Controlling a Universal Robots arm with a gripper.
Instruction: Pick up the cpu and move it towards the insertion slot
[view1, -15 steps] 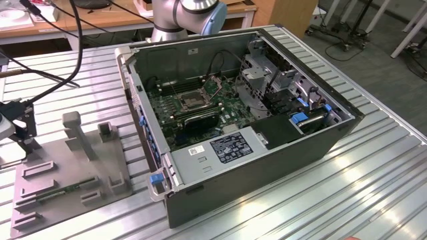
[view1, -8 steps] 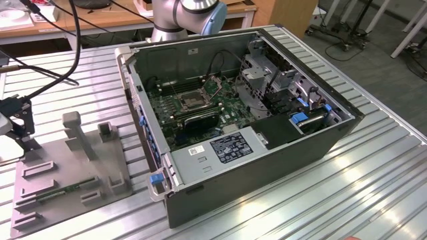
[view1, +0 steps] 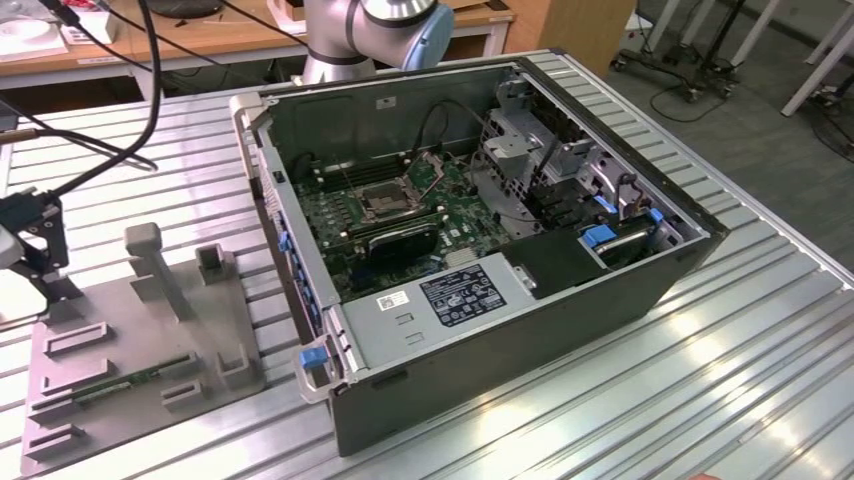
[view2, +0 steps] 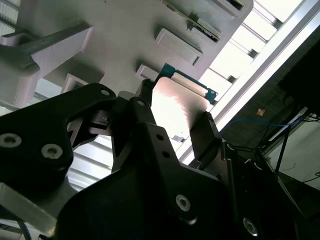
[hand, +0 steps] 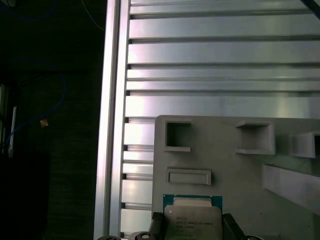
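Second wrist view: tool (view2: 175, 107) grips the cpu (view2: 181, 99) by opposite edges, seemingly above the tray (view2: 125, 35).

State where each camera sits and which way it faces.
Exterior view: off the arm, above, looking down on table, open case and tray; arm shows.
First wrist view: on the wrist, facing cpu, tray, table; fingertips show.
Second wrist view: on the wrist, behind the gripper, facing cpu and tray.
Shared: both wrist views show the gripper clasping the cpu.
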